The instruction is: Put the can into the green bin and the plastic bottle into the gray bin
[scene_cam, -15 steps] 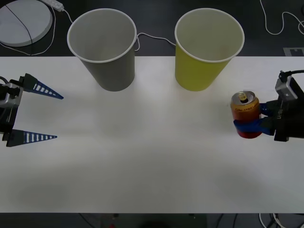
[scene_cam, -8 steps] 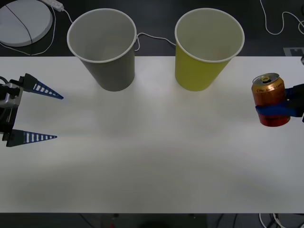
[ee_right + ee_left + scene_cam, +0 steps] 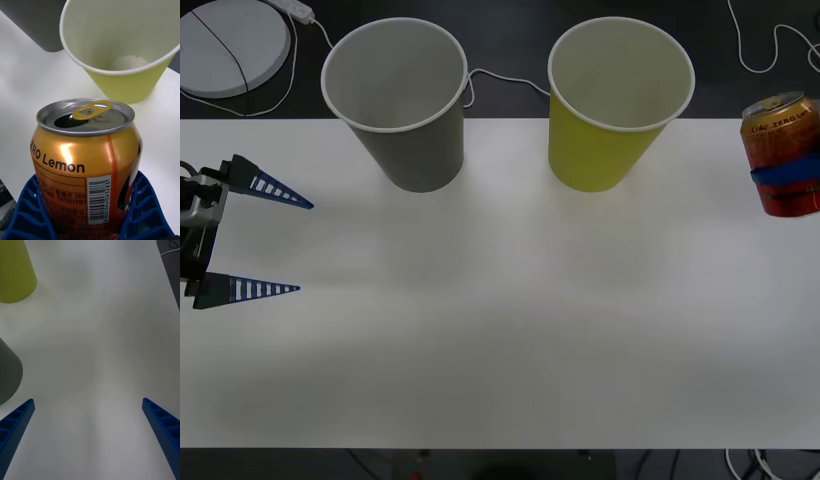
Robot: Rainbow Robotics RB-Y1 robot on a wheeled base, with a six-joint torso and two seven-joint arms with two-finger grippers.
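1. The left gripper (image 3: 275, 240) waits at the left edge of the table (image 3: 500, 350), its two blue fingers spread wide with nothing between them.
2. The right gripper (image 3: 90, 210) is clenched on the can (image 3: 783, 155); its blue ribbed fingers (image 3: 144, 210) press the lower half of the can from both sides, and the silver top with its pull tab stands clear above them. The can is upright, tilted a little.
3. The can hangs in the air over the right edge of the table, level with the cups and well apart from the green bin (image 3: 620, 100).
4. The green bin stands at the far edge, right of centre; the gray bin (image 3: 395, 100) stands at the same edge to its left. Both are upright and look empty.
5. Risks, as I judge them: the grip sits low on a top-heavy can, so a quick swing could tip it out. Carried too low, the can could strike the green bin's rim and knock the light paper cup over. No plastic bottle shows on the table.
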